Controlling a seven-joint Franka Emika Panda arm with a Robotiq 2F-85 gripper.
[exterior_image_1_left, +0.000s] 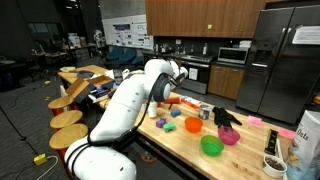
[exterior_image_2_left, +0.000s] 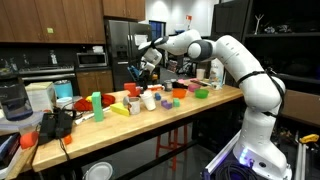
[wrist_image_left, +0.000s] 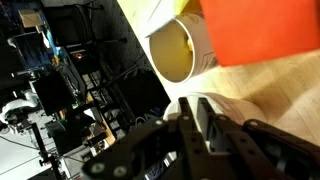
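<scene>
My gripper (wrist_image_left: 197, 125) has its fingers nearly closed; whether they pinch anything I cannot tell. The white cup (wrist_image_left: 183, 52) sits on the wooden table (wrist_image_left: 290, 110) just beyond, with an orange block (wrist_image_left: 265, 30) close on its right.

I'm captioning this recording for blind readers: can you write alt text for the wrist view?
The gripper, its dark jaws drawn close together, sits low in the frame over a white rounded object. Beyond it lie a white cup with a yellowish inside, an orange block and the wooden tabletop.
</scene>
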